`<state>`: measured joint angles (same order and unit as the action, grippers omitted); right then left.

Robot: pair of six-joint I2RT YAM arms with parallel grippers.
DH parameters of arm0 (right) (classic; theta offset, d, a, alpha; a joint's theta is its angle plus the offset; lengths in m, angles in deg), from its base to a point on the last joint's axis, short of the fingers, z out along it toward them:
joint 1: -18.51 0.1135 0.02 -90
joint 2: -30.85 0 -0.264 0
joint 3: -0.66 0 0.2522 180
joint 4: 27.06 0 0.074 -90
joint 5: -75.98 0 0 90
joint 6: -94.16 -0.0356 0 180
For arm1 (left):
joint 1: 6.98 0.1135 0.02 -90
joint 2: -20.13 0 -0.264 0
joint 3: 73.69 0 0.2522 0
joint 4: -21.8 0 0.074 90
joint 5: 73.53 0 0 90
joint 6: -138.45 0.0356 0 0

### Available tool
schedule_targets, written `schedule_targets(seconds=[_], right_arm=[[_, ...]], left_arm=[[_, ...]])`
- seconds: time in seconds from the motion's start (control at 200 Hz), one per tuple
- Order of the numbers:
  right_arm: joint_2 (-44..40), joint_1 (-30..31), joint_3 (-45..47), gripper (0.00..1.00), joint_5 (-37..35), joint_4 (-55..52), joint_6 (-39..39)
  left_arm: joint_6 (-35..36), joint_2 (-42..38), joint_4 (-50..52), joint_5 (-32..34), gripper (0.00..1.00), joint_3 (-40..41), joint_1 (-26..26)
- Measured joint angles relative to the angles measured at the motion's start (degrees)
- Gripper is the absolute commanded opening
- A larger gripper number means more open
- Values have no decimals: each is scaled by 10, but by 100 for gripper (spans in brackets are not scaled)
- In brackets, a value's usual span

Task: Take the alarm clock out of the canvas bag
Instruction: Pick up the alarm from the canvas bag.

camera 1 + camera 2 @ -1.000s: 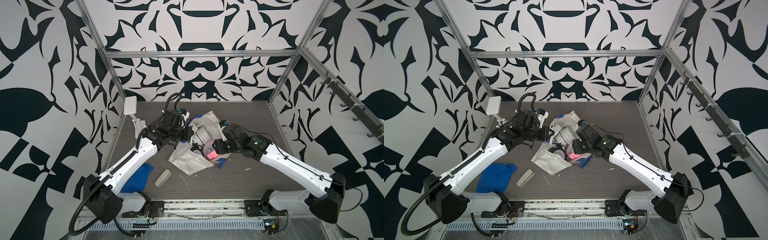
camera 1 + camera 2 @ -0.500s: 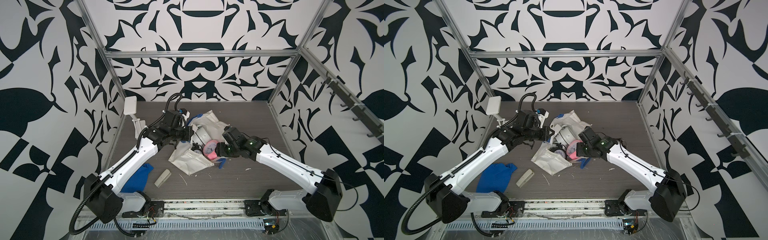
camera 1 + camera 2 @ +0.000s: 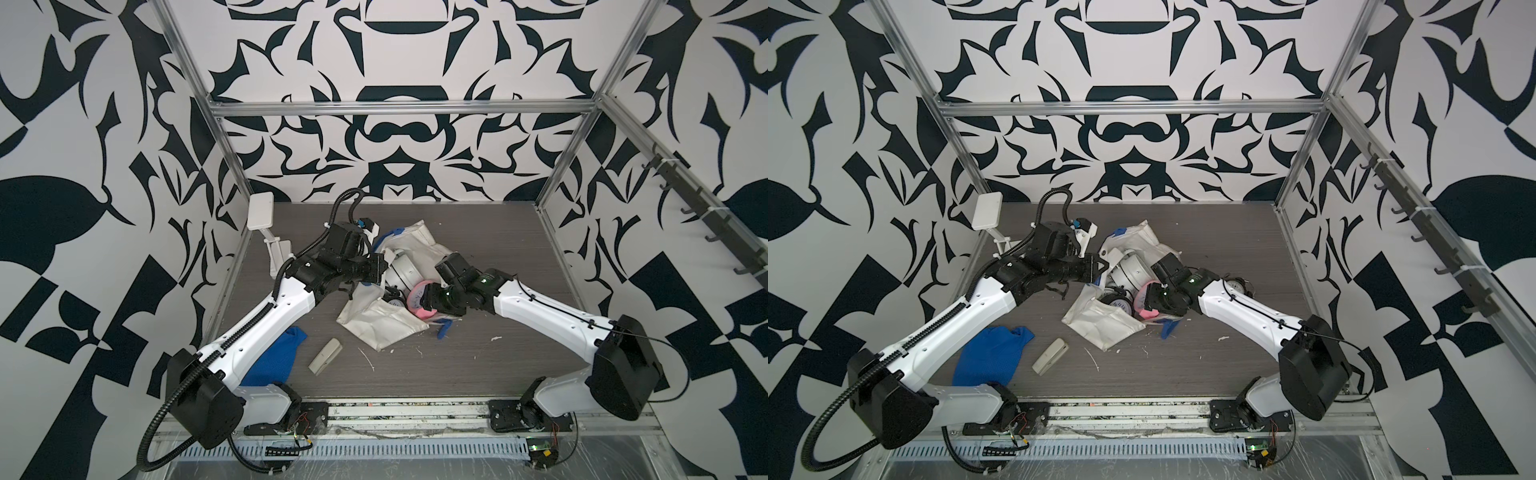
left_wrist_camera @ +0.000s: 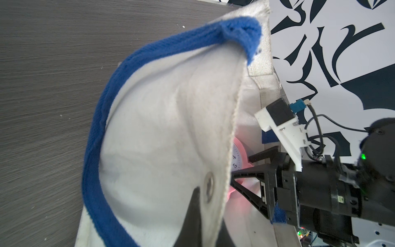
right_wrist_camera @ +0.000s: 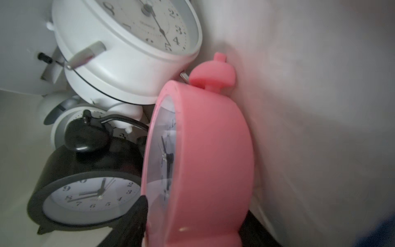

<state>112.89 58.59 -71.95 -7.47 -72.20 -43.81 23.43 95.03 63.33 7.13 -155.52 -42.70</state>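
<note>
Pinching the canvas bag [image 3: 382,328] rim tight in the left claw [image 3: 1102,268], clamping the pink alarm clock [image 5: 203,160] at its mouth with the right claw [image 4: 240,166], mid-surface [image 3: 478,374].

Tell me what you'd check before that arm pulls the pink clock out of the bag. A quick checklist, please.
1. Bag mouth held open: ok. The left end effector is shut on the rim of the canvas bag and holds it up.
2. Right end effector placed on the pink alarm clock: ok. It straddles the clock.
3. Firm squeeze on the clock: cannot tell.
4. Neighbours out of the way: not ok. The black alarm clock and white alarm clock crowd right beside it.
5. Blue strap free of the arm: cannot tell. It lies just under the right wrist.
</note>
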Motion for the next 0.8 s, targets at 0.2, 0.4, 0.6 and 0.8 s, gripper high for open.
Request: schedule_targets(seconds=[0.2,0.4,0.6,0.8], right_arm=[[1,0,0,54,12,34,-10],[14,0,-7,40,2,26,-6],[16,0,-30,36,-14,-1,16],[-9,-1,-50,33,-25,-25,65]], left_arm=[[0,-10,2,6,0,3,0],[0,-15,6,8,0,4,0],[0,-15,7,8,0,4,0],[0,-15,7,10,0,4,0]])
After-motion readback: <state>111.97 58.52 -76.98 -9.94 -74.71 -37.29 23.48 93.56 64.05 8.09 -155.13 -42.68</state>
